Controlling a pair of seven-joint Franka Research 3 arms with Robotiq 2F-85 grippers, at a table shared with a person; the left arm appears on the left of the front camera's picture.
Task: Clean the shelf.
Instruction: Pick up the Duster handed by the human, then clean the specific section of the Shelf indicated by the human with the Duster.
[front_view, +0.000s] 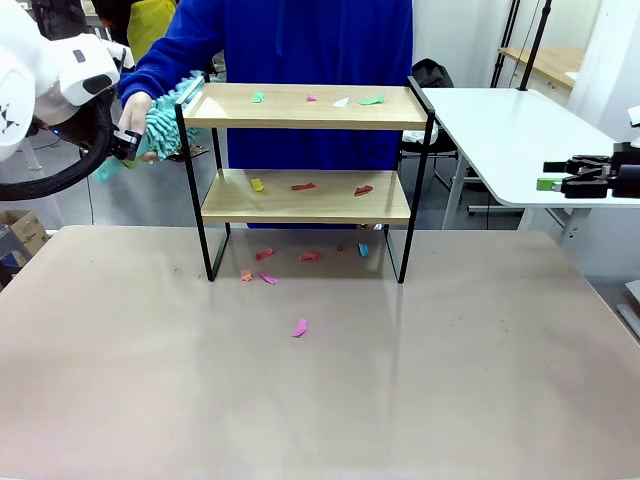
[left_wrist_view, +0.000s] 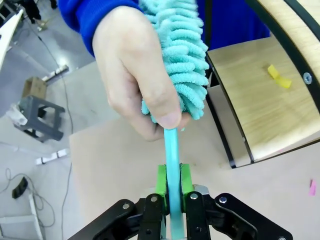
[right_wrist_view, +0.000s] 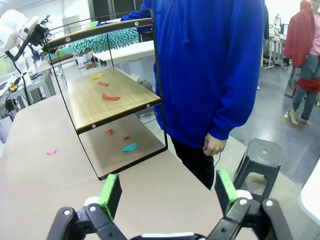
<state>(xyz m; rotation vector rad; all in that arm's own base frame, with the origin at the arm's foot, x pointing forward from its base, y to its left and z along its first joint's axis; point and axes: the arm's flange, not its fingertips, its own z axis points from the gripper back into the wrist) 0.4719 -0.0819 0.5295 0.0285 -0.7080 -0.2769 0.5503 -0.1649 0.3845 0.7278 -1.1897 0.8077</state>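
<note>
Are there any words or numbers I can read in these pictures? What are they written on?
No text can be read.
The shelf, the duster and the scraps carry no print.
A dark mark on the left arm is too small to read.
Any print on the box is too small to read.
</note>
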